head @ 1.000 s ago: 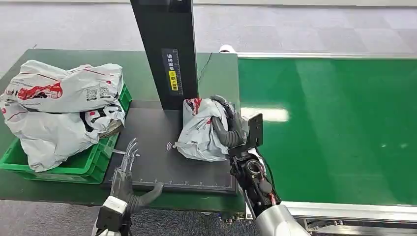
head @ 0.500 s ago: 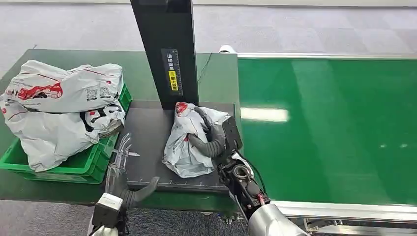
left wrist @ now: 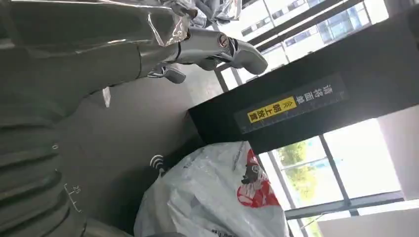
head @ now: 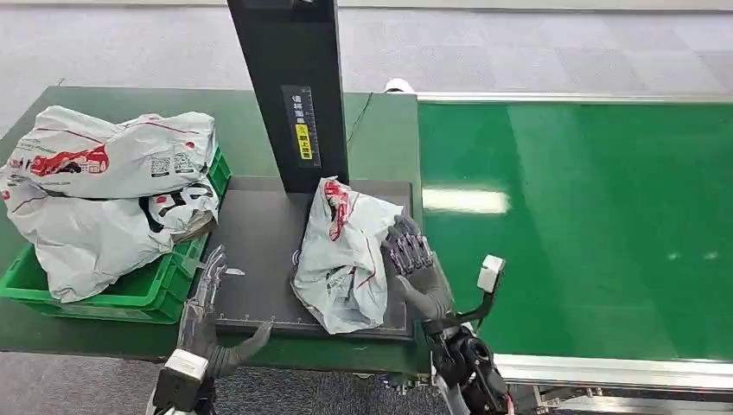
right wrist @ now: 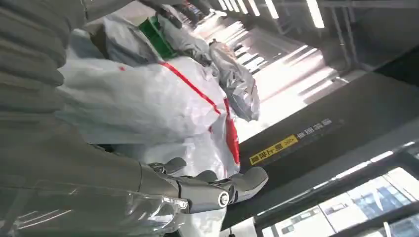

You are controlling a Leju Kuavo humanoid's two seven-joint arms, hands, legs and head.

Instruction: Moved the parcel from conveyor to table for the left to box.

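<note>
The parcel (head: 344,255), a crumpled white bag with red print, lies on the dark scale plate (head: 255,238) of the table, just in front of the black post (head: 290,86). My right hand (head: 415,270) is at the parcel's right side with its fingers spread and nothing in its grasp. In the right wrist view the parcel (right wrist: 163,98) lies beside the extended fingers (right wrist: 212,190). My left hand (head: 206,303) hovers open at the plate's front left corner, apart from the parcel. The left wrist view shows the parcel (left wrist: 217,197) beyond the fingers (left wrist: 217,47).
A green crate (head: 147,290) heaped with white parcels (head: 112,156) stands at the table's left, close to my left hand. The green conveyor belt (head: 588,225) runs along the right. The black post with a yellow label (left wrist: 291,106) rises behind the plate.
My right hand has let go of the parcel and drawn back to its right side. The parcel now lies flat on the plate. My left hand barely moved.
</note>
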